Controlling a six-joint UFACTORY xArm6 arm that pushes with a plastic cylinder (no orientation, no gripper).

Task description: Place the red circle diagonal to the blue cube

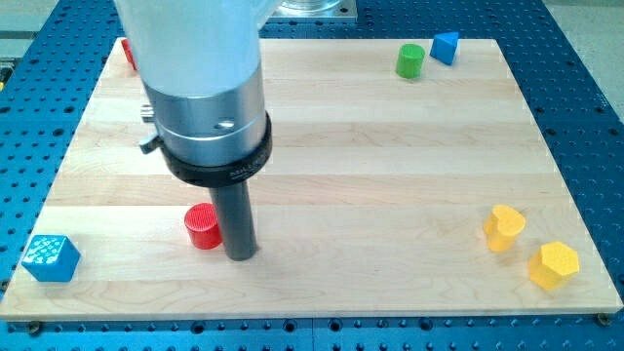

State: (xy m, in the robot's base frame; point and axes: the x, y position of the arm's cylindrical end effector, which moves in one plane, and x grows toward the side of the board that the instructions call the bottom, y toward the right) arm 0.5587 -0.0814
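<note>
The red circle (203, 226) is a short red cylinder on the wooden board (370, 166) at the lower left. The blue cube (51, 257) sits at the board's bottom left corner, to the left of and a little below the red circle. My tip (241, 255) rests on the board just right of the red circle, touching or nearly touching its right side. The arm's wide body hides the board's upper left part.
A green cylinder (410, 60) and a blue block (446, 47) stand at the top right. A yellow heart-like block (504, 227) and a yellow hexagon block (554, 265) lie at the bottom right. A red block (128, 53) peeks out at the top left, mostly hidden by the arm.
</note>
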